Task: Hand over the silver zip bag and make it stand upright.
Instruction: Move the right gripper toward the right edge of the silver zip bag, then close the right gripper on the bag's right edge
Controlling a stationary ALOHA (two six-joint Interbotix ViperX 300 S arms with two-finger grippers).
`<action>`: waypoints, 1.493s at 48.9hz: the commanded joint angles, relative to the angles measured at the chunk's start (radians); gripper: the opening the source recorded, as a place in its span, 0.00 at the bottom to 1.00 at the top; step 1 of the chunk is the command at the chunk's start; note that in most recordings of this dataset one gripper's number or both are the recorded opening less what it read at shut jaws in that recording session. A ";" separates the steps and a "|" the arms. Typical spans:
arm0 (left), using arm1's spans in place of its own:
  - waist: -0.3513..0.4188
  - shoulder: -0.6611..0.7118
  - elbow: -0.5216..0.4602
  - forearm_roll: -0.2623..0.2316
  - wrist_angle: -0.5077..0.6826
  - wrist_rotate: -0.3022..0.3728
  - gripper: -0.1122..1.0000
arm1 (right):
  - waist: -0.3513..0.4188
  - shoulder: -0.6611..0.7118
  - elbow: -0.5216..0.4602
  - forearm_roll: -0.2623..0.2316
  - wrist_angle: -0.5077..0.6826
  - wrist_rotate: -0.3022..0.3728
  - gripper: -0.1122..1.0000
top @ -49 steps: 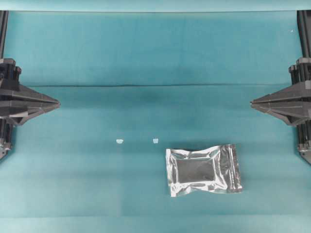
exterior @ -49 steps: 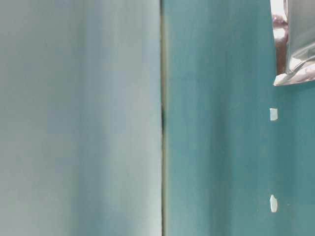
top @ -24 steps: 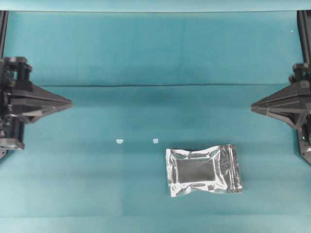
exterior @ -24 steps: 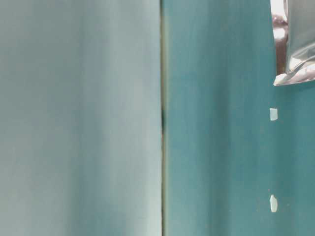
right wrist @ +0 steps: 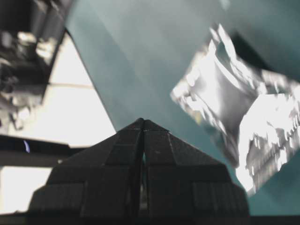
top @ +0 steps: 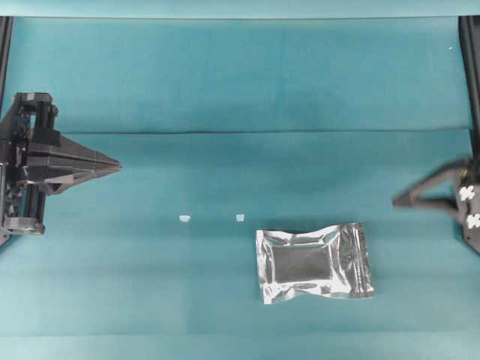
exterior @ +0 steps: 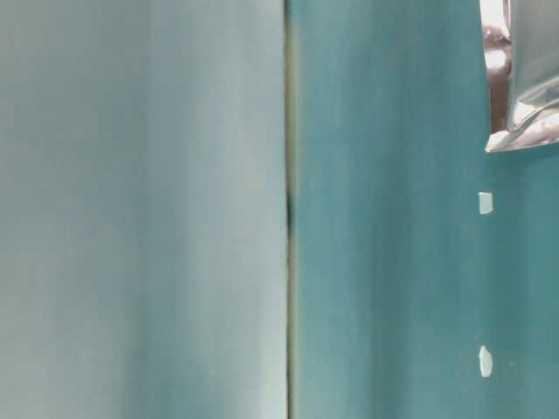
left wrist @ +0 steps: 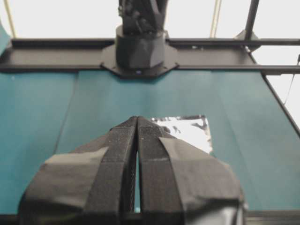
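At the table's sides, the left tool (top: 116, 163) and right tool (top: 397, 202) point inward, both closed and empty, clear of the flat silver zip bag (top: 315, 262).

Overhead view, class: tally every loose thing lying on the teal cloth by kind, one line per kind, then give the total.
Silver zip bag: 1
Tiny white scraps: 2
Total: 3

Robot lab bench: teal cloth-covered table (top: 240, 82), black metal frame (left wrist: 211, 42), two fixed arms.
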 commanded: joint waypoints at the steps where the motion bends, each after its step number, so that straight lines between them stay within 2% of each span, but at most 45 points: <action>1: -0.002 0.002 -0.025 0.003 0.006 0.000 0.10 | 0.037 0.048 0.009 -0.008 -0.006 0.066 0.10; 5: -0.003 0.002 -0.025 0.003 0.017 -0.002 0.10 | 0.060 0.100 0.028 -0.026 -0.017 0.123 0.10; 14: -0.005 0.002 -0.025 0.003 0.041 -0.002 0.10 | 0.080 0.212 0.075 -0.026 -0.060 0.210 0.10; 23: -0.005 0.000 -0.025 0.003 0.064 -0.003 0.10 | 0.117 0.258 0.126 -0.026 -0.097 0.313 0.10; 33: -0.005 0.002 -0.023 0.003 0.077 -0.003 0.10 | 0.147 0.262 0.196 -0.026 -0.275 0.394 0.11; 36: -0.005 0.000 -0.021 0.003 0.083 -0.003 0.10 | 0.147 0.268 0.210 -0.026 -0.299 0.411 0.17; 39: -0.005 0.000 -0.021 0.003 0.086 -0.003 0.10 | 0.147 0.278 0.216 -0.023 -0.299 0.422 0.26; 48: -0.005 0.000 -0.020 0.003 0.089 -0.003 0.10 | 0.153 0.342 0.210 -0.020 -0.302 0.440 0.75; 53: -0.005 0.002 -0.020 0.003 0.095 -0.005 0.10 | 0.160 0.390 0.207 -0.018 -0.325 0.443 0.92; 64: -0.005 0.000 -0.020 0.002 0.109 -0.008 0.10 | 0.163 0.499 0.212 -0.017 -0.512 0.443 0.90; 73: -0.005 0.000 -0.020 0.003 0.115 -0.011 0.10 | 0.183 0.586 0.213 -0.006 -0.601 0.443 0.90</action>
